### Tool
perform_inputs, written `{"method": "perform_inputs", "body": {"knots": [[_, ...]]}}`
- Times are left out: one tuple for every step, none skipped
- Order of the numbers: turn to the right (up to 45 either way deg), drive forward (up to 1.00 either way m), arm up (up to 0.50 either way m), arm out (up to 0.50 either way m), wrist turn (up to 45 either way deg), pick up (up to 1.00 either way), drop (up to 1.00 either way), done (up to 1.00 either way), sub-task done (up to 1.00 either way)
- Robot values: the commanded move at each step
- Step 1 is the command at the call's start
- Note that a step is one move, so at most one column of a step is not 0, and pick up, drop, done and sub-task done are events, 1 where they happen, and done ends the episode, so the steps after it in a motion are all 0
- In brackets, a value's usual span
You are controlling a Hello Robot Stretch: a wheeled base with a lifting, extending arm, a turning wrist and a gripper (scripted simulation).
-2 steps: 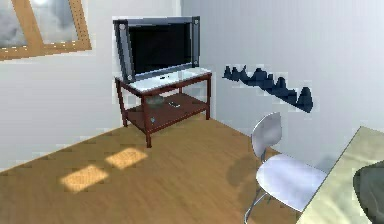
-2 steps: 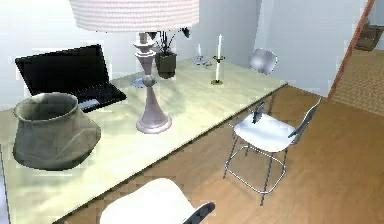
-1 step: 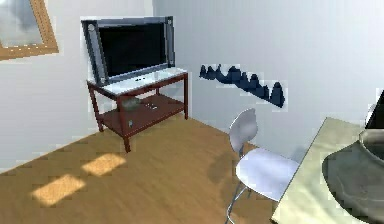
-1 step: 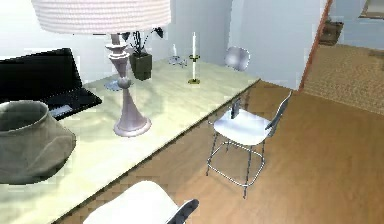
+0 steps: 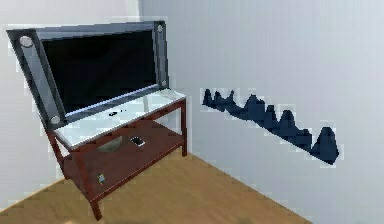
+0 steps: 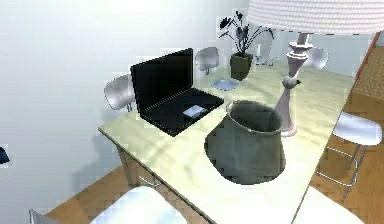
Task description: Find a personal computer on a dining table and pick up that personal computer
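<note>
Chair seat (image 6: 150, 208) nearest, then pale wood worktop (image 6: 150, 140): dark pot (image 6: 250, 148), lamp (image 6: 295, 70), houseplant (image 6: 241, 45), open black laptop (image 6: 165, 80) left of the pot. TV (image 5: 100, 65) on stand (image 5: 120, 152) ahead. We can't tell jaws' state.

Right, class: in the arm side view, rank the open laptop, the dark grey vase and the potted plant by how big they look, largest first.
1. open laptop and dark grey vase: about alike; the vase is nearer the camera, so unranked.
2. potted plant: smallest.
</note>
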Motion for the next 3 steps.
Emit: {"method": "perform_inputs", "body": {"knots": [[0.0, 0.00, 0.50, 0.00, 0.0, 0.00, 0.00, 0.00, 0.00], [0.0, 0.00, 0.36, 0.00, 0.0, 0.00, 0.00, 0.00, 0.00], [0.0, 0.00, 0.00, 0.50, 0.0, 0.00, 0.00, 0.00, 0.00]]}}
